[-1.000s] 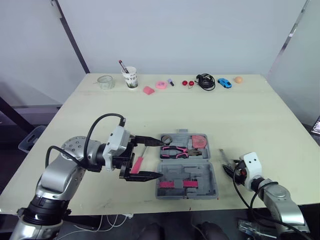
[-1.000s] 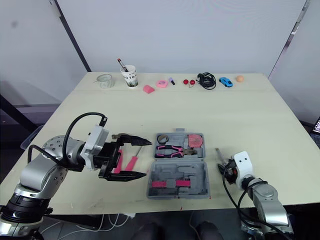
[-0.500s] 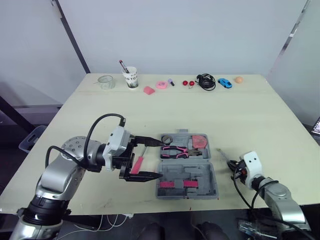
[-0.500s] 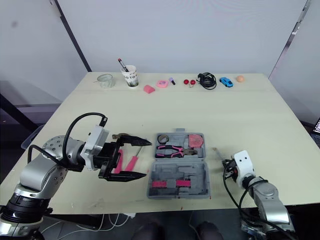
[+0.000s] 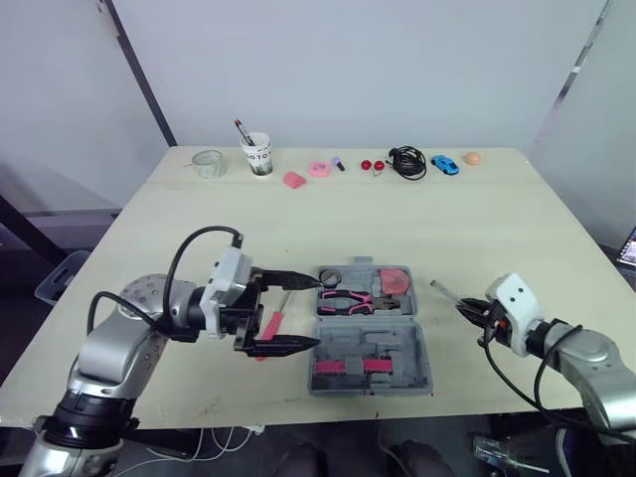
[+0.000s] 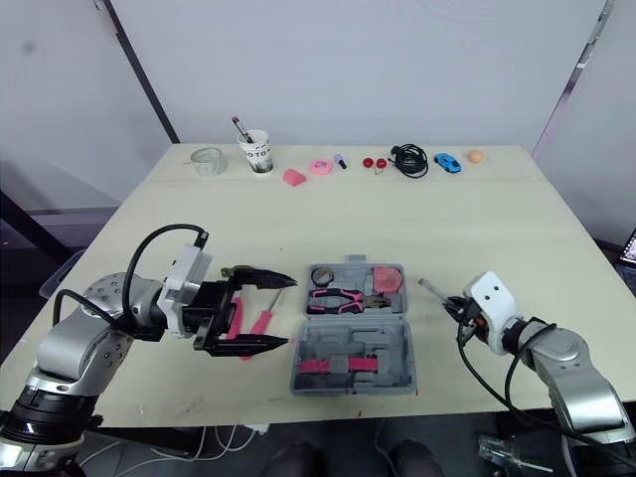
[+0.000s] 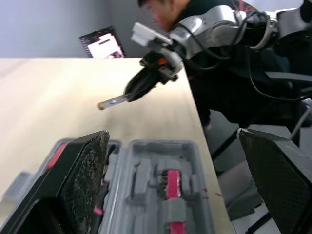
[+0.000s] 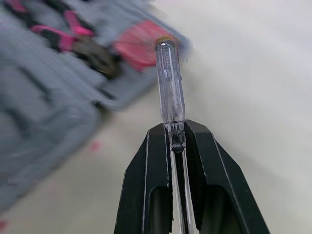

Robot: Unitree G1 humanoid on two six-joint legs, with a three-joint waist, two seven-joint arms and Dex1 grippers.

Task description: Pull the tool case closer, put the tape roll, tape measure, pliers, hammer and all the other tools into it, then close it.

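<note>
Tool case [image 5: 418, 360] lies open at centre, close to the near edge of the table [image 5: 497, 224], with pliers [image 5: 348, 298] and tape roll [image 5: 330, 277] in its far half. Bare tabletop runs from its far rim to the row of small items [image 5: 318, 169] along the far edge. Left gripper [image 5: 316, 314] hovers at the case's left edge, jaws spread wide and empty, above a pink-handled screwdriver [image 6: 261, 323] on the table. Right gripper [image 8: 178, 127] is right of the case across a bare strip, jaws clamped on a clear-handled screwdriver [image 8: 169, 83] whose handle points far-left.
</note>
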